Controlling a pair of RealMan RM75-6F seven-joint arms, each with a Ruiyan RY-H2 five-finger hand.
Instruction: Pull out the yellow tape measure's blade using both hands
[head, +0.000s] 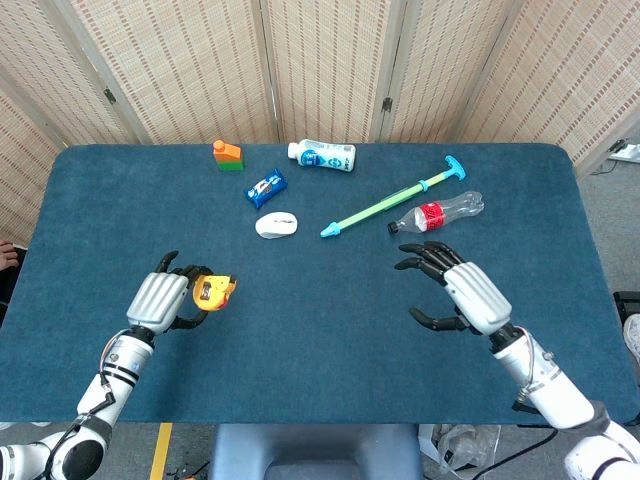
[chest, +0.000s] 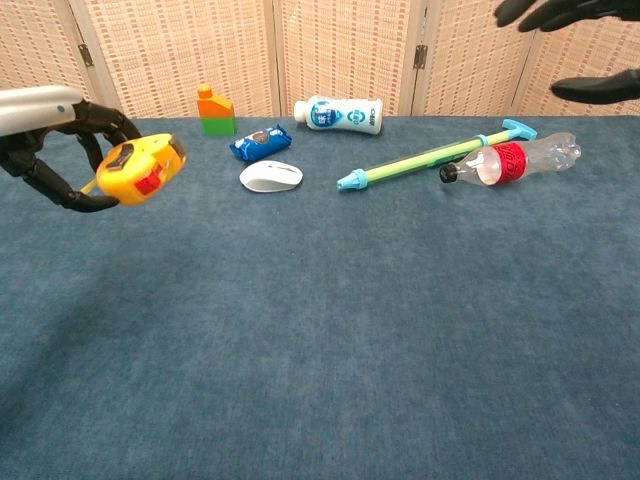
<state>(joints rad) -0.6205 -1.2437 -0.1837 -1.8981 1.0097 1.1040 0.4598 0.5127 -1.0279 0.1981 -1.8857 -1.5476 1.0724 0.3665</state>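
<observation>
My left hand (head: 165, 301) (chest: 62, 150) holds the yellow tape measure (head: 212, 292) (chest: 139, 168), lifted off the blue table at the left. The case has a red button on its side and points toward the middle. No blade shows pulled out. My right hand (head: 462, 293) hangs open above the table right of centre, its fingers spread and aimed left, well apart from the tape measure. In the chest view only the dark fingertips (chest: 560, 12) of that hand show at the top right.
At the back of the blue table (head: 330, 330) lie an orange and green block (head: 228, 155), a blue packet (head: 266, 187), a white mouse (head: 277, 225), a white bottle (head: 322, 155), a green and cyan pump (head: 392, 198) and a clear bottle with a red label (head: 437, 214).
</observation>
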